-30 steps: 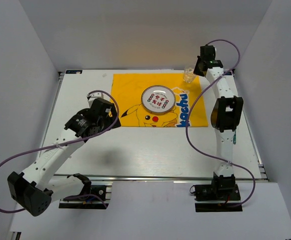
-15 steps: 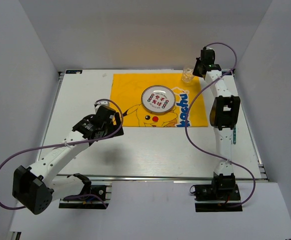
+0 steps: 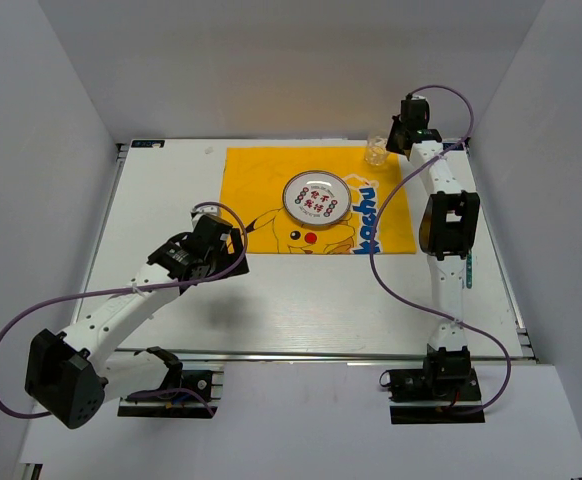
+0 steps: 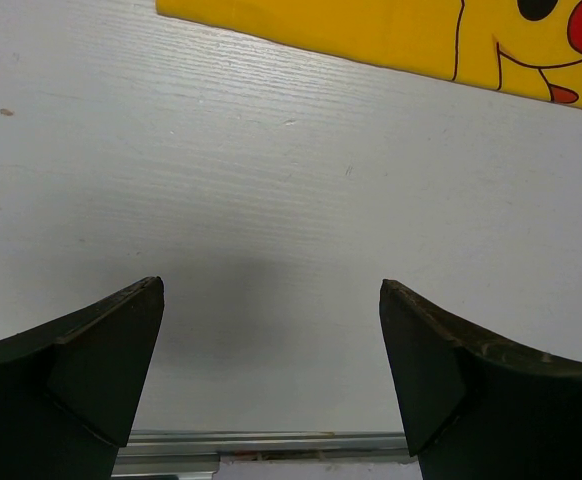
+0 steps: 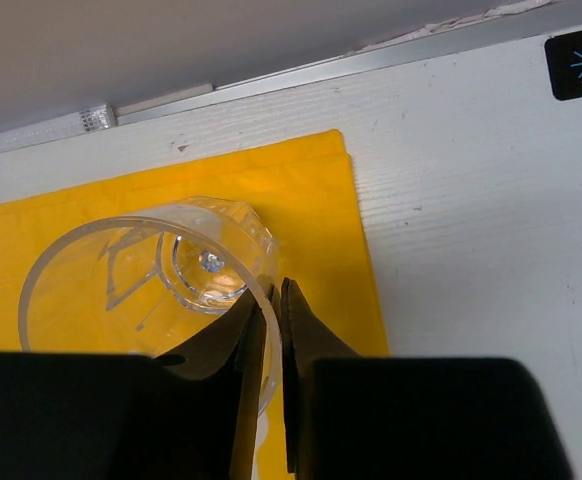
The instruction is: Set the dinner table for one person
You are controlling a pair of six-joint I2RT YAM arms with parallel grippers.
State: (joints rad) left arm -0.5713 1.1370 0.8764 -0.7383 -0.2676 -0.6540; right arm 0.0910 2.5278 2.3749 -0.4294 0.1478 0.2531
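A clear glass [image 3: 376, 150] stands on the back right corner of the yellow cartoon mat [image 3: 261, 175], which lies on the white dinner table [image 3: 321, 300]. My right gripper [image 3: 398, 137] is shut on the glass's rim. In the right wrist view one finger is inside the glass [image 5: 151, 270] and one outside, and the right gripper [image 5: 276, 292] pinches the wall. A round patterned plate [image 3: 314, 196] sits mid-mat. My left gripper [image 3: 233, 245] hangs open over bare tabletop [image 4: 271, 180] just off the mat's front left corner [image 4: 371, 25], and nothing is between the fingers of the left gripper [image 4: 271, 295].
A metal rail [image 4: 271, 440] runs along the table's near edge. White walls enclose the table at the back and on both sides. A black tag with a blue star [image 5: 581, 62] is stuck on the table near the back rail. Purple cables loop off both arms.
My left arm has lowered its open gripper near the mat's front left corner. The right gripper has shifted slightly with the glass still pinched.
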